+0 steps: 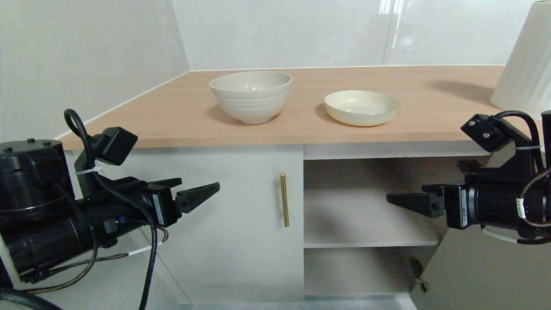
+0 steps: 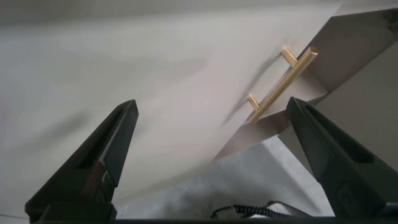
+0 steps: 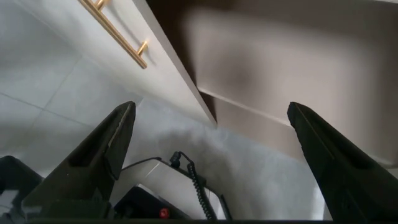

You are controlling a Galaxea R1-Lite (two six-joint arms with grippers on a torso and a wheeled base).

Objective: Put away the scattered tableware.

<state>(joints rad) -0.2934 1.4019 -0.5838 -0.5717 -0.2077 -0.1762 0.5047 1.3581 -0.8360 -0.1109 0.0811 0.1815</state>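
Observation:
A deep cream bowl (image 1: 252, 95) with ribbed sides stands on the wooden countertop (image 1: 172, 116), toward its left. To its right sits a shallow cream dish (image 1: 361, 107). Both arms hang below counter height in front of the cabinet. My left gripper (image 1: 196, 189) is open and empty before the closed left door (image 1: 232, 224); the left wrist view shows its gripper (image 2: 211, 102) spread wide toward the brass handle (image 2: 283, 84). My right gripper (image 1: 409, 196) is open and empty at the mouth of the open compartment; the right wrist view shows its gripper (image 3: 210, 107) facing the shelf (image 3: 280, 81).
The cabinet's right door (image 1: 482, 271) is swung open, showing a bare shelf (image 1: 366, 215) and a lower space beneath it. A brass handle (image 1: 283, 199) runs down the closed door. A tall white cone-shaped object (image 1: 527, 64) stands at the counter's right end.

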